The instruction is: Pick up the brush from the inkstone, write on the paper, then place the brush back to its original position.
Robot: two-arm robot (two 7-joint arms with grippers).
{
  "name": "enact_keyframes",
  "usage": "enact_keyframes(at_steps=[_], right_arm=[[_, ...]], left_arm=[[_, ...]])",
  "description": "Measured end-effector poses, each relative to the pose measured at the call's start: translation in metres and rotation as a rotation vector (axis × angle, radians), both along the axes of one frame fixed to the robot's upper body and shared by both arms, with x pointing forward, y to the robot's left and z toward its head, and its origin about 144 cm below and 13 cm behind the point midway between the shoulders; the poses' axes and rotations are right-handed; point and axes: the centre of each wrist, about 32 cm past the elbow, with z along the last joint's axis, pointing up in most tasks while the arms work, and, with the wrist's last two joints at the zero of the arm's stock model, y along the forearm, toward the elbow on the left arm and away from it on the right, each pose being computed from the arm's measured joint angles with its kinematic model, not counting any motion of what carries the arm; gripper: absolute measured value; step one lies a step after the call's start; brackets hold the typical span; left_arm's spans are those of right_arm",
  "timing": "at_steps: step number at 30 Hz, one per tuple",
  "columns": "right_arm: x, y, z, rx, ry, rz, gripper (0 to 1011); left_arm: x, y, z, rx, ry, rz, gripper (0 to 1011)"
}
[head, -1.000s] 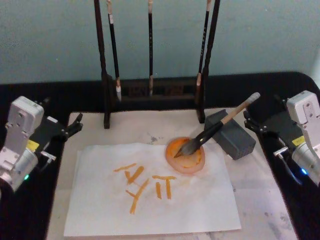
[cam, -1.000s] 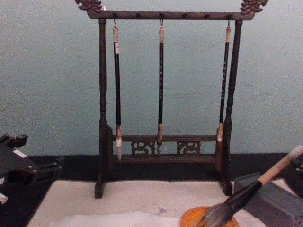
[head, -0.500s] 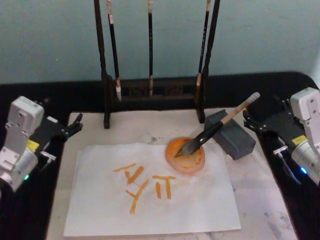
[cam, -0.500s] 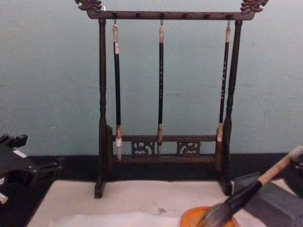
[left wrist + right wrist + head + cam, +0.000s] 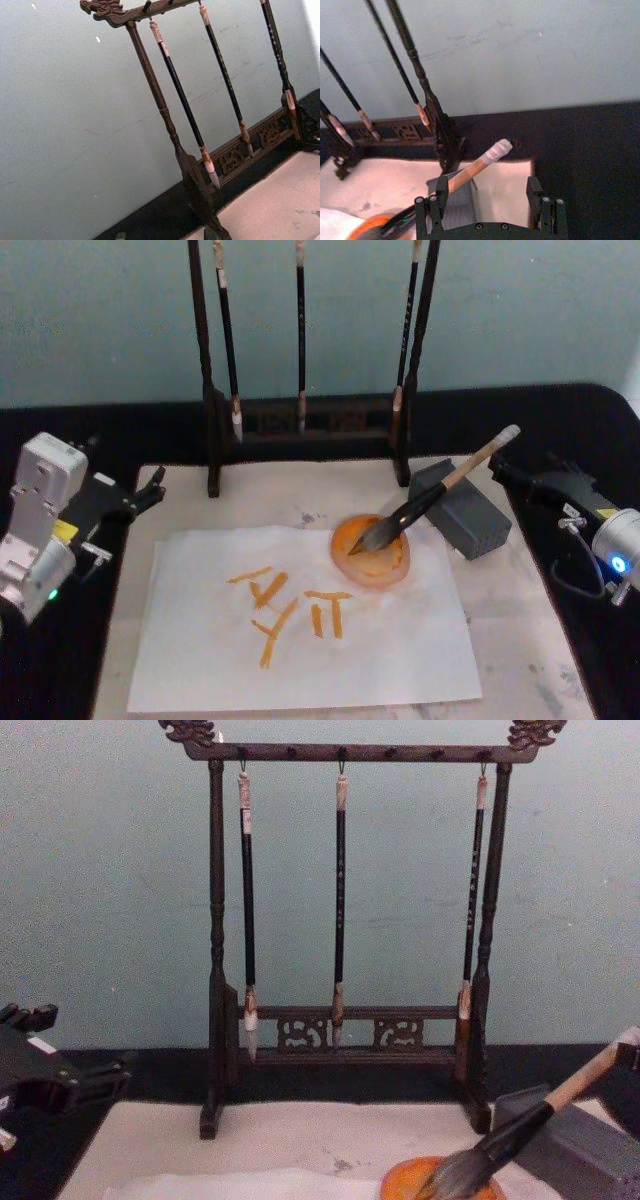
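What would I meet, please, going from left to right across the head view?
The left pincer, the paper, the orange dish, the grey block, the right pincer.

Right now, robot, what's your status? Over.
Right gripper open by brush handle. Left gripper parked, far left. Brush on inkstone, tip in orange dish. Nothing blocking.

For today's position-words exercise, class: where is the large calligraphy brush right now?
In the head view, the brush sits right of centre, bristles in the orange dish at the paper's far right corner, handle propped on the grey block.
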Motion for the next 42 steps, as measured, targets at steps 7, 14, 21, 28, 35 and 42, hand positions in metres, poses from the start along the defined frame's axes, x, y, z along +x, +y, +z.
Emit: enact_keyframes(at_steps=[7, 14, 21, 28, 35, 42], right_arm=[[0.005, -0.004, -0.002, 0.192, 0.091, 0.005, 1000], [0.011, -0.005, -0.003, 0.372, 0.183, 0.004, 1000], [0.016, -0.001, -0.003, 0.479, 0.216, -0.035, 1000], [0.021, 0.006, -0.003, 0.559, 0.226, -0.066, 1000], [0.030, 0.014, -0.003, 0.580, 0.250, -0.056, 1000], [0.041, 0.017, -0.004, 0.591, 0.266, -0.060, 1000]], left_arm=[[0.000, 0.000, 0.000, 0.000, 0.000, 0.000, 1010], [0.000, 0.000, 0.000, 0.000, 0.000, 0.000, 1010], [0.000, 0.000, 0.000, 0.000, 0.000, 0.000, 1010], [0.000, 0.000, 0.000, 0.000, 0.000, 0.000, 1010], [0.000, 0.000, 0.000, 0.000, 0.000, 0.000, 1010], [0.000, 0.000, 0.000, 0.000, 0.000, 0.000, 1010]])
